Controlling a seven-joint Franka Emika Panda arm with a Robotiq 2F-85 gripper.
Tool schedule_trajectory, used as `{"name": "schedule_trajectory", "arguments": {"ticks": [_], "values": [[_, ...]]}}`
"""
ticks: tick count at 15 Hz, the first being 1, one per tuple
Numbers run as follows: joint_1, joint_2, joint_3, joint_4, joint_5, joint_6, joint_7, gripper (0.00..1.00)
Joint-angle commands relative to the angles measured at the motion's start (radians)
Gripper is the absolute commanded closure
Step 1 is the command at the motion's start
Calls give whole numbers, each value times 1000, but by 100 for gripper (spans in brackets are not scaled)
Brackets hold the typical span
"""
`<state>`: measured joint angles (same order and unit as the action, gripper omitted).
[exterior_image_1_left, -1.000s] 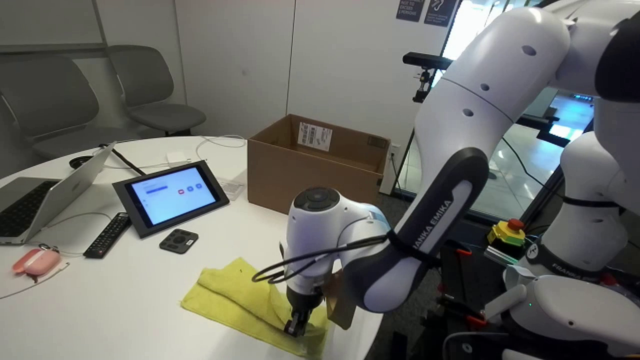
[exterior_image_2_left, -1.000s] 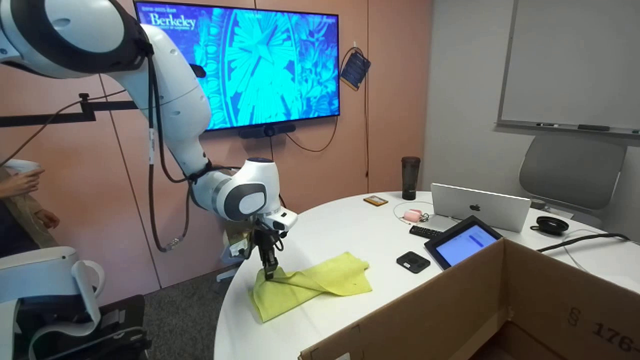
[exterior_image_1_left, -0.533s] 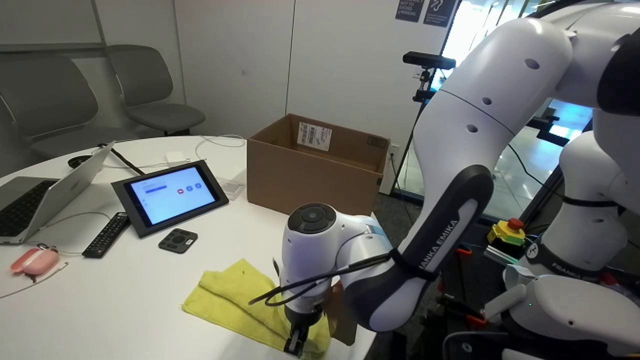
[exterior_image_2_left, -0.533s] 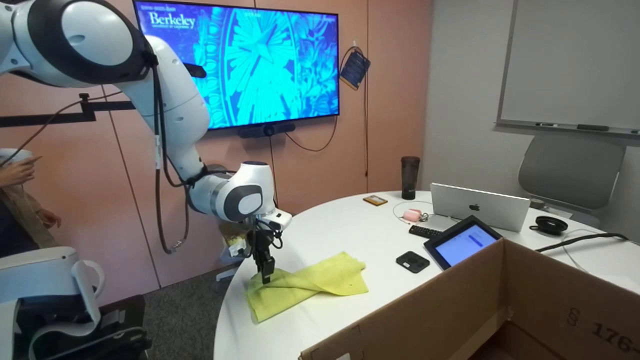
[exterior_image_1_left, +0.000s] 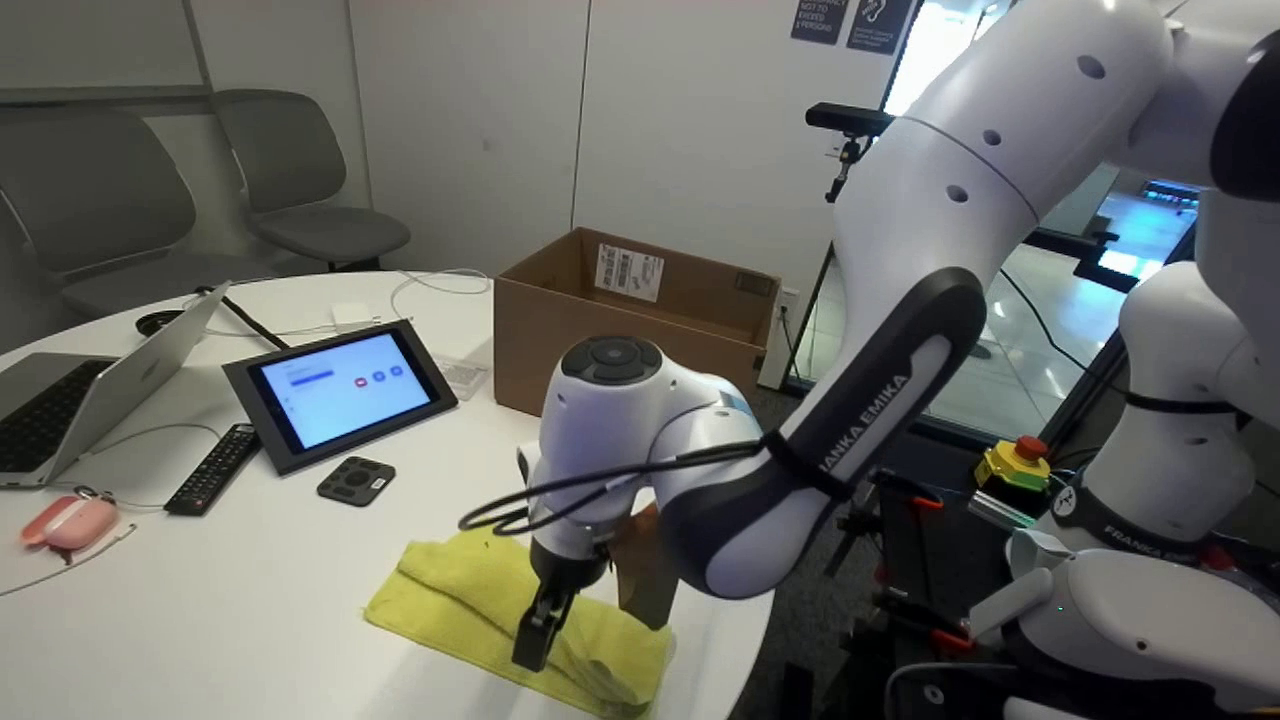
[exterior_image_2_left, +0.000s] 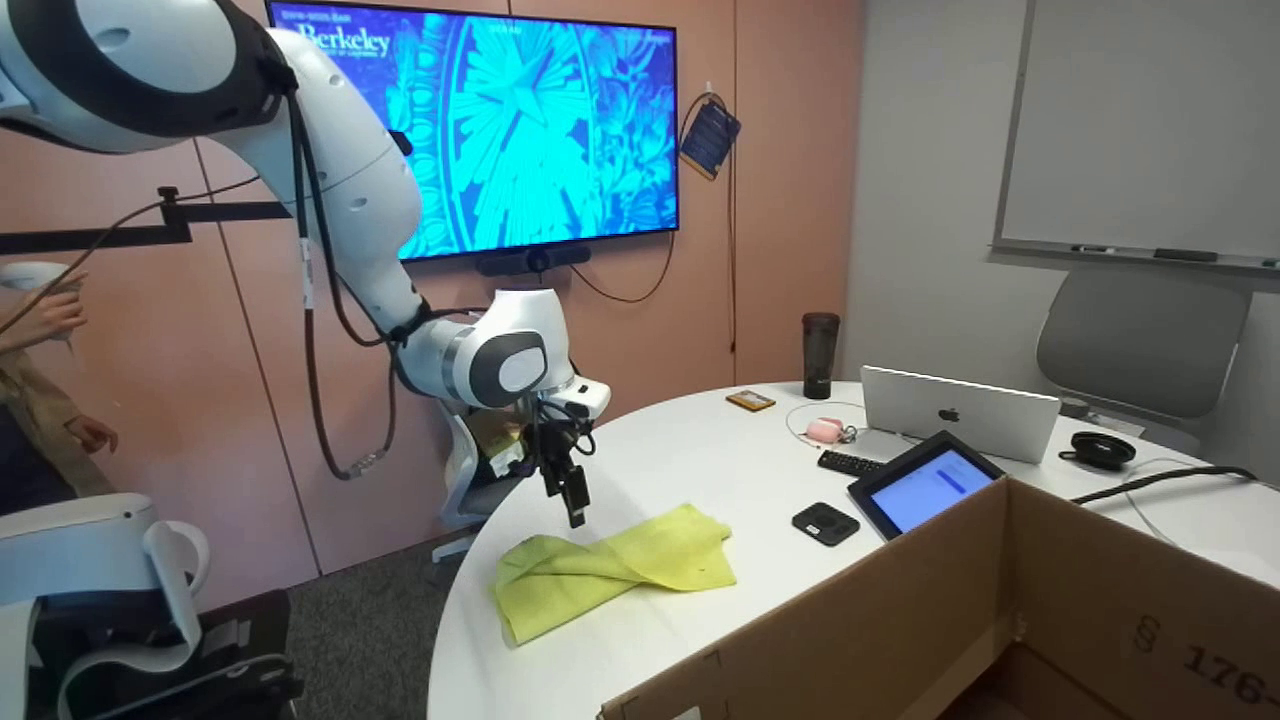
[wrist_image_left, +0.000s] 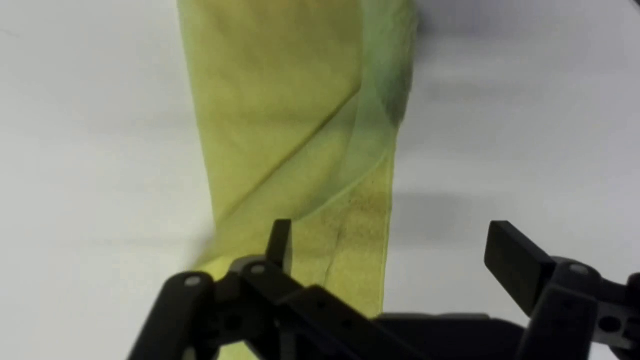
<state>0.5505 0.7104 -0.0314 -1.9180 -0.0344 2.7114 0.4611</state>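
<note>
A yellow cloth (exterior_image_1_left: 440, 580) lies folded and creased on the white round table, near its edge. My gripper (exterior_image_1_left: 533, 652) hangs just above it, pointing down, as both exterior views show; the black fingers (exterior_image_2_left: 575, 500) stand apart from the cloth. In the wrist view the jaws are wide apart, and nothing is held by the gripper (wrist_image_left: 390, 234). The left finger overlaps the cloth (wrist_image_left: 280, 110) there, while the right one is over bare white table (wrist_image_left: 450, 165). A fold runs diagonally across the cloth, with some dark specks close to its right border.
A tall open cardboard box (exterior_image_1_left: 610, 350) stands beyond the cloth. Also on the table are a tablet (exterior_image_1_left: 345, 390), a laptop (exterior_image_2_left: 960, 415), a remote (exterior_image_1_left: 212, 470), a small black controller (exterior_image_1_left: 357, 481), a pink case (exterior_image_1_left: 75, 522) and a dark tumbler (exterior_image_2_left: 820, 355).
My gripper has let go of the cloth, opened and risen off it, shifting toward the table's middle. The cloth moved slightly early on, then stayed put.
</note>
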Motion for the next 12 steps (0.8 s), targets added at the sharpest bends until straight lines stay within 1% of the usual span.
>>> {"name": "schedule_trajectory", "arguments": {"ticks": [1,2,4,6,9,12], "values": [[-40,-16,-29,48,-6,16,23,0],[-55,-1,-38,73,-3,11,31,0],[-103,33,-31,120,23,-7,30,0],[-148,73,-17,166,47,-30,21,0],[-197,150,-1,255,89,-70,28,0],[-212,236,-8,359,139,-123,84,0]]}}
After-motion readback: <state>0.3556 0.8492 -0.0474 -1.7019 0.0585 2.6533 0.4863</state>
